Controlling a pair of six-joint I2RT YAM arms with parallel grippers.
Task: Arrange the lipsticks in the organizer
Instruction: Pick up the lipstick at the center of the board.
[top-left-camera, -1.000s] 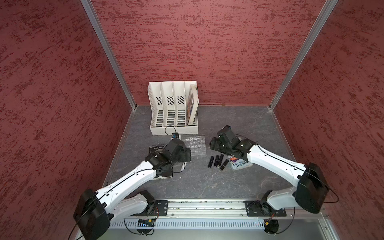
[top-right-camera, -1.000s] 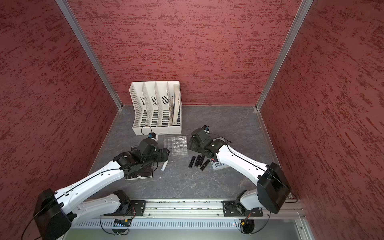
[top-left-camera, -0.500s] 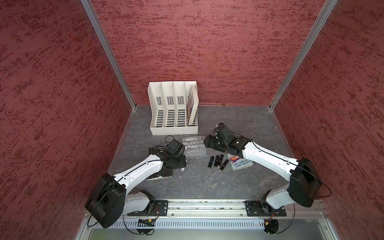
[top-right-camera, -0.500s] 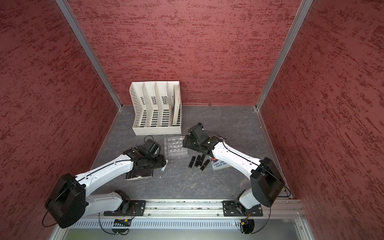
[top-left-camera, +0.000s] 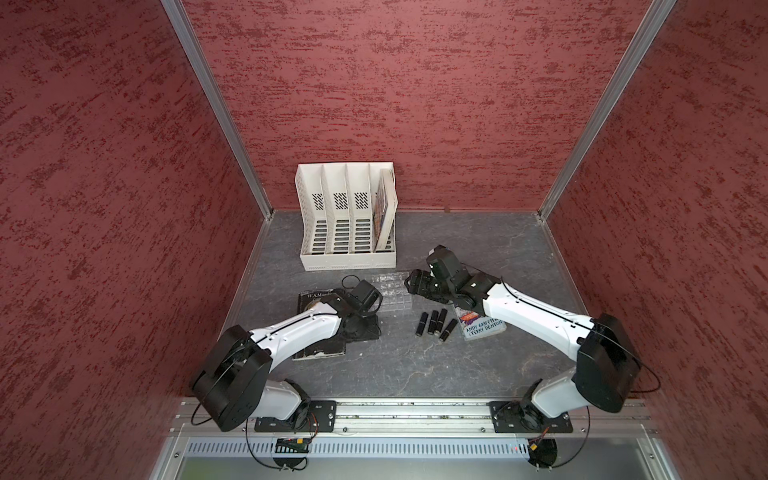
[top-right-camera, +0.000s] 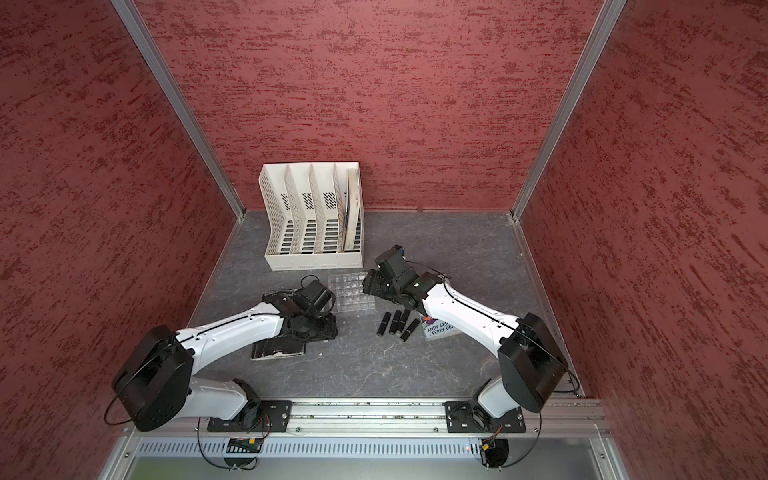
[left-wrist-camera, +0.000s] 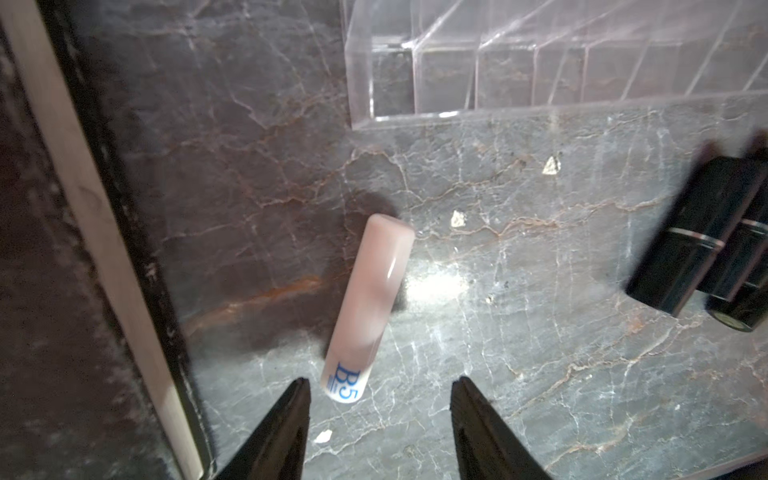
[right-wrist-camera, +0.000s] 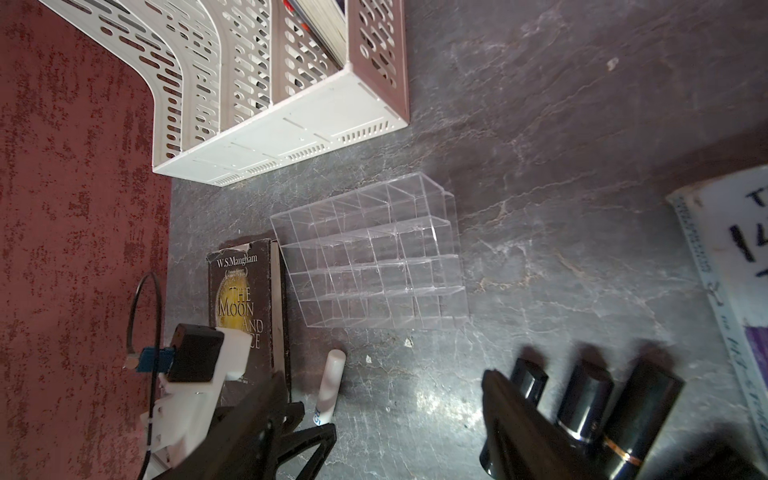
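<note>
A white lipstick (left-wrist-camera: 368, 307) lies flat on the grey table between a dark book and the clear organizer (left-wrist-camera: 540, 62). My left gripper (left-wrist-camera: 381, 385) is open just behind its printed end, with one fingertip (left-wrist-camera: 301, 388) beside that end and nothing held. In both top views the left gripper (top-left-camera: 359, 328) points down and hides the white tube. Several black lipsticks (top-left-camera: 434, 322) (top-right-camera: 397, 323) lie side by side in front of the organizer (top-left-camera: 392, 291) (top-right-camera: 351, 293). My right gripper (right-wrist-camera: 383, 372) is open and empty, hovering by the organizer's right edge (top-left-camera: 415, 284).
A white slotted file rack (top-left-camera: 347, 224) holding a book stands at the back. A dark book (right-wrist-camera: 241, 282) lies under the left arm. A pale book (top-left-camera: 482, 328) lies right of the black tubes. Red walls enclose the table.
The left arm has pulled back and lowered onto the white lipstick, and its jaws have narrowed. The right gripper has shifted left toward the organizer.
</note>
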